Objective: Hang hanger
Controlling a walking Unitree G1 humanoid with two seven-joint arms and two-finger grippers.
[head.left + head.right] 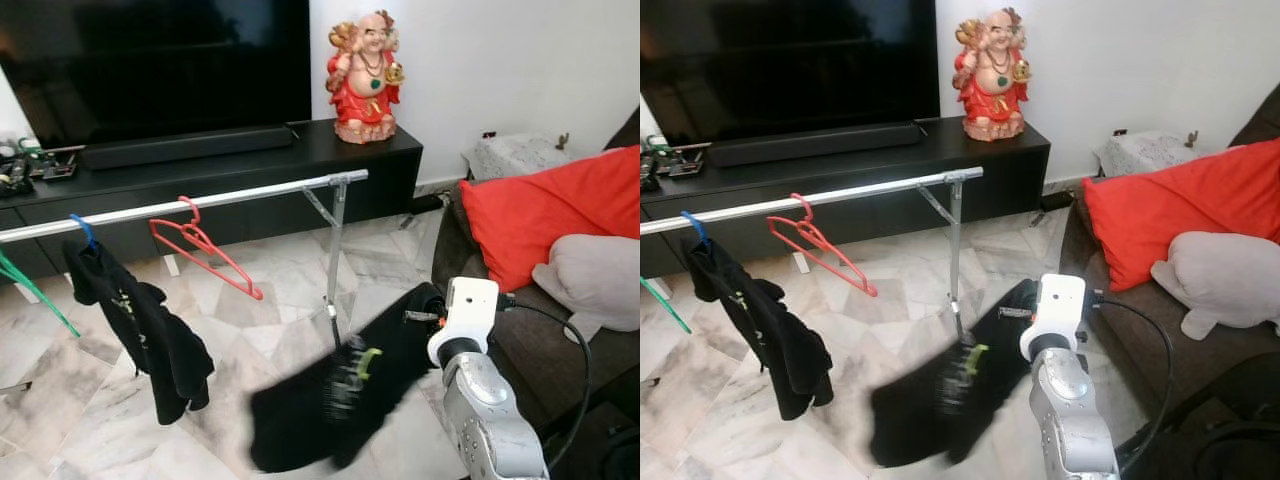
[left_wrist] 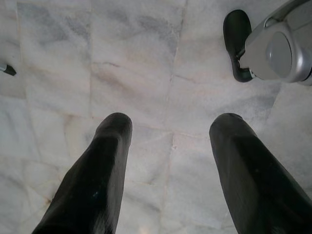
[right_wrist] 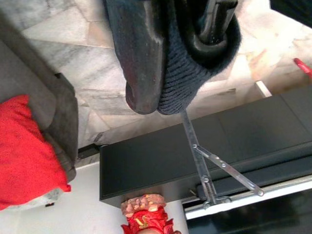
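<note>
We read no legible text anywhere. Print on hanging black shirt (image 1: pixel 140 320) at lower left too small to read; green mark on blurred black garment (image 1: pixel 340 395) at bottom centre unreadable.

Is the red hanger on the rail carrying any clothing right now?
No. The red hanger hangs bare from the rail, while the black garment beside it hangs from a blue hook.
</note>
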